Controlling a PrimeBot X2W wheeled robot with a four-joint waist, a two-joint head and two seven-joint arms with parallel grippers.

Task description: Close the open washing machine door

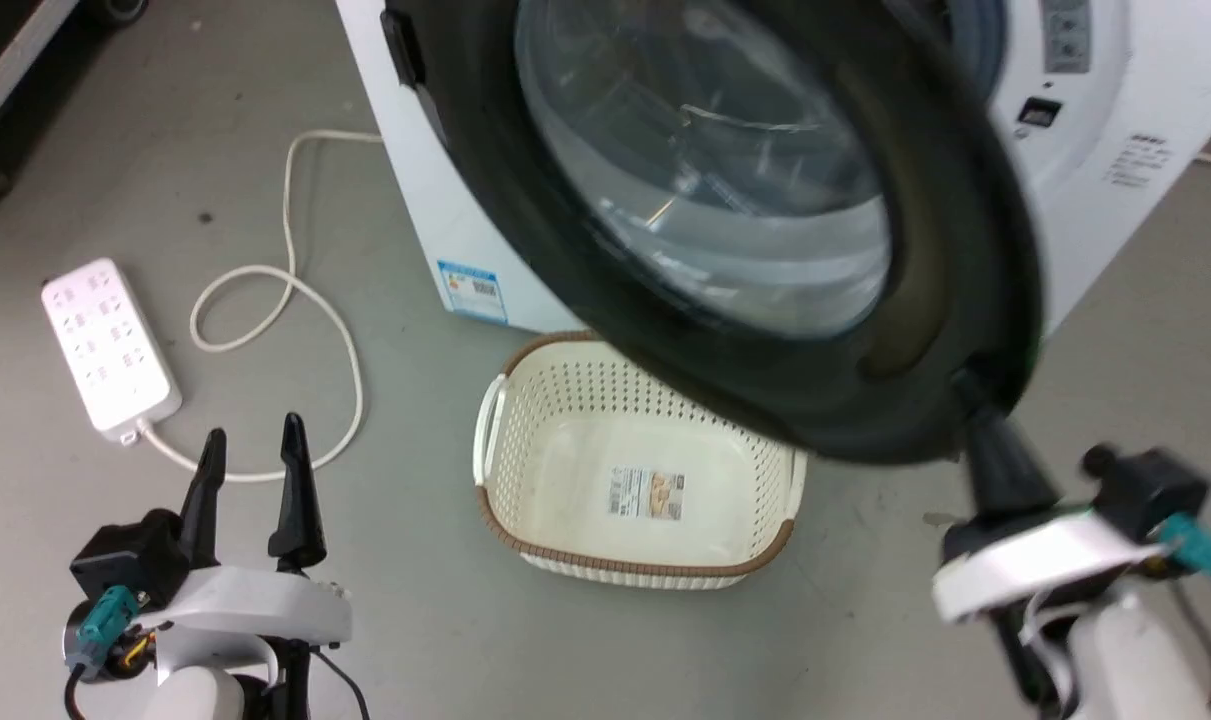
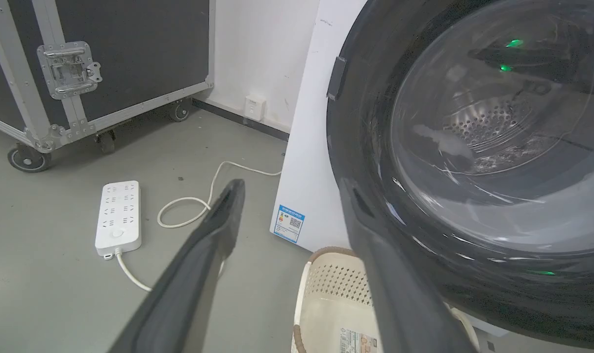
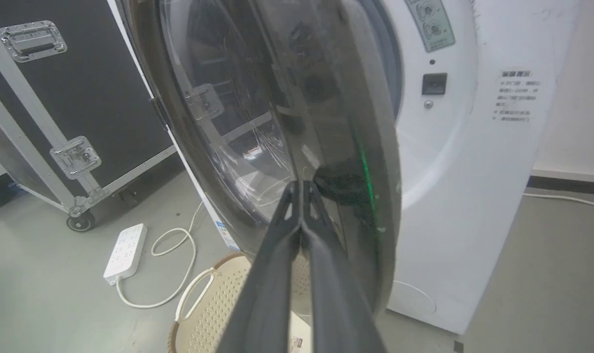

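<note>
Right, the right claw [image 1: 970, 392] has its two dark fingers pressed tight together, pinching nothing. The tips sit right at the lower edge of the washing machine door [image 1: 725, 200] and look to be touching it. The door stands swung out from the white washing machine [image 1: 1115, 210], its wide black rim and glass bowl looming directly above and ahead of that claw. On the other side, the left claw [image 1: 253, 435] is spread wide and holds nothing, low over the grey floor [image 1: 865, 620] and well apart from the door. Between the two claws a cream basket [image 1: 625, 568] sits beneath the door. Just beyond the left claw lies a white power strip [image 1: 110, 345], its cord [image 1: 350, 370] looping off toward the machine.
</note>
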